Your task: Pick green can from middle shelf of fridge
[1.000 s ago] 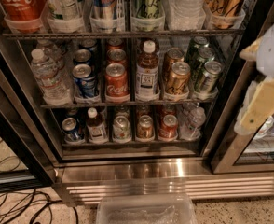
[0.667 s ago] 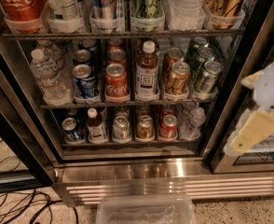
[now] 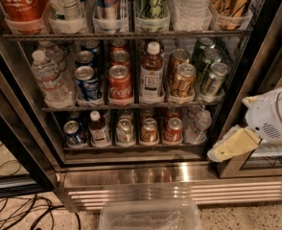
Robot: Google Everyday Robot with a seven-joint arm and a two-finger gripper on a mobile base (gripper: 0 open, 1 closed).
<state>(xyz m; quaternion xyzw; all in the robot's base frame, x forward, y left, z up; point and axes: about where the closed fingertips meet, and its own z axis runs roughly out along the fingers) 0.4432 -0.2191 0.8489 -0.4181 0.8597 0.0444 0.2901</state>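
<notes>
Three dark green cans stand in a lane at the right end of the middle shelf (image 3: 131, 106) of the fridge (image 3: 179, 176). The front green can (image 3: 213, 79) has the other two (image 3: 205, 60) behind it. My gripper (image 3: 227, 149), a cream-coloured part on a white arm, is at the right. It is outside the fridge, below and to the right of the green cans, level with the lowest rack, and touches none of them.
On the middle shelf, gold-bronze cans (image 3: 182, 80), a brown bottle (image 3: 151, 73), red Coca-Cola cans (image 3: 120, 83), blue cans (image 3: 87, 80) and water bottles (image 3: 47, 78) stand left of the green cans. A dark door frame (image 3: 256, 66) rises at the right. A clear plastic bin (image 3: 150, 217) and cables (image 3: 16, 210) lie on the floor.
My gripper has moved down and to the left, from beside the middle shelf to level with the lowest rack. The cans have not moved.
</notes>
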